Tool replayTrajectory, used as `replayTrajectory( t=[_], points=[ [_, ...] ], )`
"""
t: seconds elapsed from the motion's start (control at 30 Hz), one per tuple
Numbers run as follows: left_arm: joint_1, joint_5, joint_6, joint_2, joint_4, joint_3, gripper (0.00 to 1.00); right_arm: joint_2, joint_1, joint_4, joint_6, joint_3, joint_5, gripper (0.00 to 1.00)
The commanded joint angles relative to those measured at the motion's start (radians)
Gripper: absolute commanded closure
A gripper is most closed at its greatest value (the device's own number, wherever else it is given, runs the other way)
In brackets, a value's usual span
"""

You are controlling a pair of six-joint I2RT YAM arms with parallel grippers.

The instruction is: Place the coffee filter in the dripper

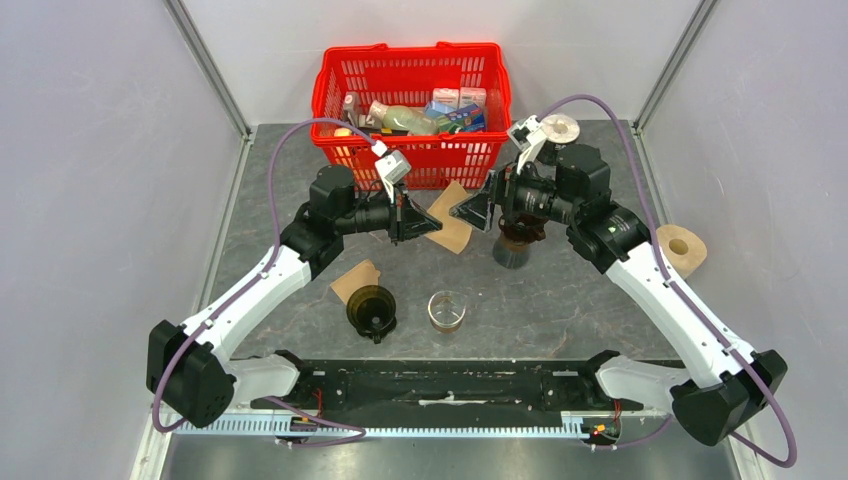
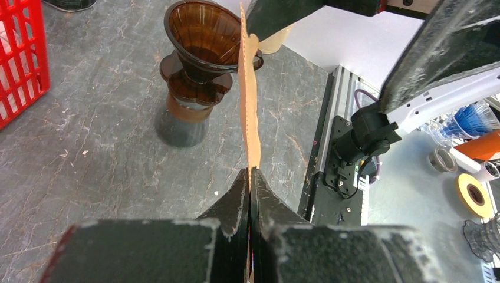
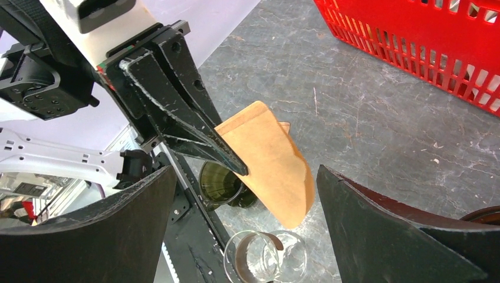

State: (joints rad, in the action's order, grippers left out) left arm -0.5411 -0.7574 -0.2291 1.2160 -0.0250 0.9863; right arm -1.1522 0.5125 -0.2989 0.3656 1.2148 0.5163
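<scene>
My left gripper (image 1: 430,221) is shut on one corner of a brown paper coffee filter (image 1: 452,228), held above the table in front of the basket. The left wrist view shows the filter (image 2: 250,112) edge-on, rising from the closed fingertips (image 2: 250,174). An amber dripper (image 2: 203,32) stands on a dark base beyond it; from above that dripper (image 1: 514,248) sits mostly under the right arm. My right gripper (image 1: 466,212) faces the filter with its jaws wide open. In the right wrist view the filter (image 3: 272,165) hangs between and beyond my open right gripper (image 3: 244,221), touching neither finger.
A second, dark dripper (image 1: 372,308) sits on the table with another brown filter (image 1: 355,279) lying beside it. A clear glass (image 1: 447,310) stands to its right. The red basket (image 1: 410,50) of groceries is at the back. A tape roll (image 1: 682,246) lies at the right.
</scene>
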Motion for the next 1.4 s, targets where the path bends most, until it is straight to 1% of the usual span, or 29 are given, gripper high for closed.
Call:
replayTrajectory(
  t=[0.0, 0.1, 0.2, 0.37, 0.47, 0.53, 0.83, 1.37],
  points=[
    [-0.005, 0.023, 0.035, -0.019, 0.013, 0.020, 0.98, 0.039, 0.000, 0.020, -0.016, 0.037, 0.053, 0.03],
    [-0.005, 0.024, 0.039, -0.022, 0.014, 0.019, 0.98, 0.023, -0.001, 0.027, -0.005, 0.044, 0.090, 0.03],
    [-0.005, 0.029, 0.046, -0.025, 0.018, 0.018, 0.98, 0.007, 0.000, 0.019, 0.001, 0.055, 0.085, 0.03],
    [-0.005, 0.017, 0.048, -0.030, 0.016, 0.015, 0.98, 0.006, -0.001, -0.010, -0.010, 0.059, -0.080, 0.03],
    [-0.005, 0.015, 0.047, -0.027, 0.016, 0.015, 0.98, 0.005, 0.001, -0.012, -0.010, 0.057, -0.111, 0.03],
    [-0.006, 0.012, 0.047, -0.025, 0.014, 0.015, 0.98, -0.002, 0.000, -0.013, -0.011, 0.058, -0.095, 0.03],
    [-0.005, 0.020, 0.043, -0.016, 0.009, 0.020, 0.98, -0.058, -0.001, 0.034, 0.033, 0.077, 0.070, 0.03],
    [-0.005, 0.047, 0.034, -0.011, 0.017, 0.026, 0.98, -0.025, 0.001, 0.018, 0.043, 0.070, 0.084, 0.03]
  ],
)
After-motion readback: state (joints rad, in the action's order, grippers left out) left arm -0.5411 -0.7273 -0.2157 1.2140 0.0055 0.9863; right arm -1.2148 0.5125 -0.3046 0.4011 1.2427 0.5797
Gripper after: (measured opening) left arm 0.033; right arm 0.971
